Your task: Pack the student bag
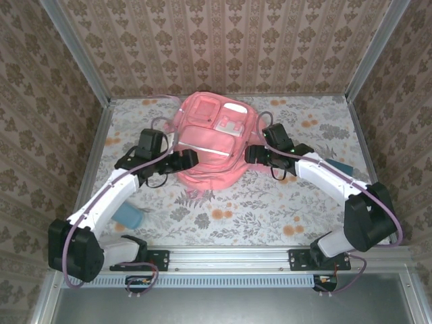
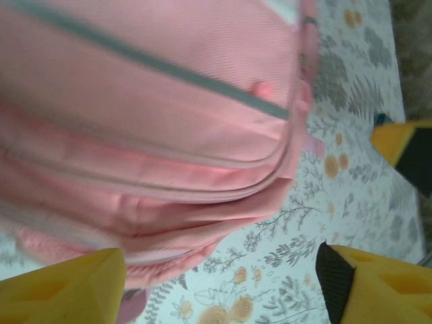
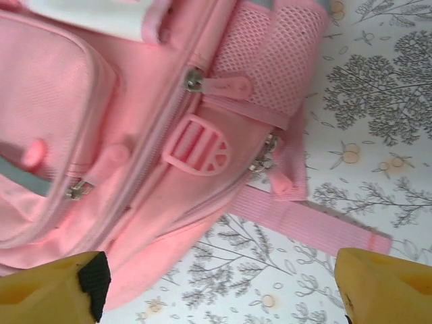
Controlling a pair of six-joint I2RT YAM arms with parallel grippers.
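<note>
The student bag [image 1: 209,135] is a big pink backpack lying flat in the middle of the floral table, zip pockets and white patch facing up. My left gripper [image 1: 187,160] is at the bag's lower left corner and is open. In the left wrist view the bag [image 2: 148,101] reaches down to the left yellow finger [image 2: 61,290], and bare cloth lies between the jaws [image 2: 223,293]. My right gripper [image 1: 250,154] is open at the bag's right side. In the right wrist view the bag [image 3: 101,135] and a pink strap [image 3: 317,223] lie just beyond the gripper [image 3: 216,297].
A flat blue thing [image 1: 127,216] lies on the table beside my left arm. A teal thing [image 1: 342,167] shows past my right forearm. Patterned walls close in the table on three sides, and a metal rail [image 1: 229,256] runs along the near edge.
</note>
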